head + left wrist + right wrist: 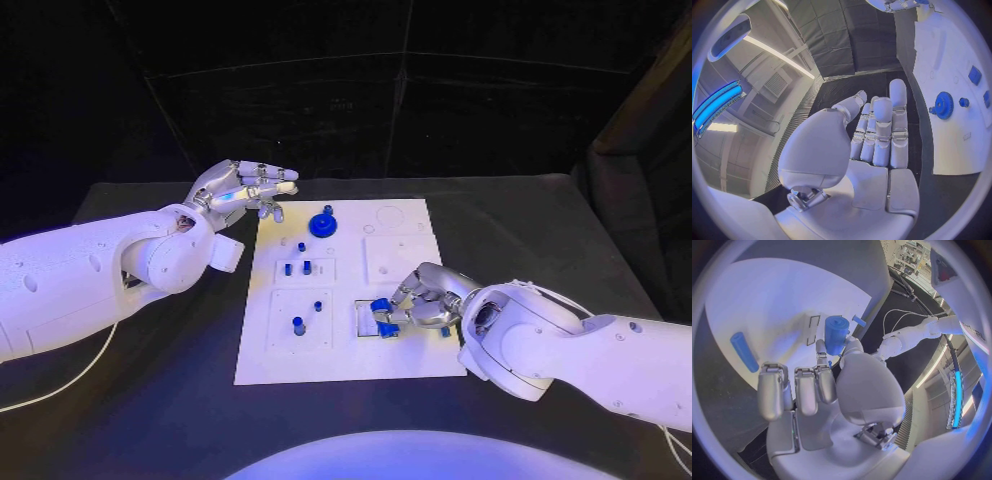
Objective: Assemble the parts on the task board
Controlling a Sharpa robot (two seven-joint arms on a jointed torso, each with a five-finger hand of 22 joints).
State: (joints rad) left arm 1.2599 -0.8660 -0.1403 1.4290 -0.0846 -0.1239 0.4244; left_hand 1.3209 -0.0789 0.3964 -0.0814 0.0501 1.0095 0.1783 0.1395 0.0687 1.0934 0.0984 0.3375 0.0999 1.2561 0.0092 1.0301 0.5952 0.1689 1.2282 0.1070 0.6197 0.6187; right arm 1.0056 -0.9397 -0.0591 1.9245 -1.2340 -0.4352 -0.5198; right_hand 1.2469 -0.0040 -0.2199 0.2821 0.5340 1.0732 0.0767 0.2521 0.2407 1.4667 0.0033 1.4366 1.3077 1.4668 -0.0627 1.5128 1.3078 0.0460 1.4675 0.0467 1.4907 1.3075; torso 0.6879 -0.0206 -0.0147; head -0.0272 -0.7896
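The right hand (421, 300) held a small blue cylinder part (836, 334) in its fingers over the white task board (411, 355), ready to be pushed into a hole, while the left hand (242, 190) hung empty, fingers apart.

The table (548, 230) is black. On it lies the white task board (404, 290), dotted with small blue parts: a blue gear (325, 224) at the far end, blue pegs (299, 268) in the middle, and a blue cylinder (836, 333) at the near right. Both arms are white, the left hand (245, 190) and right hand (418, 305) silver.
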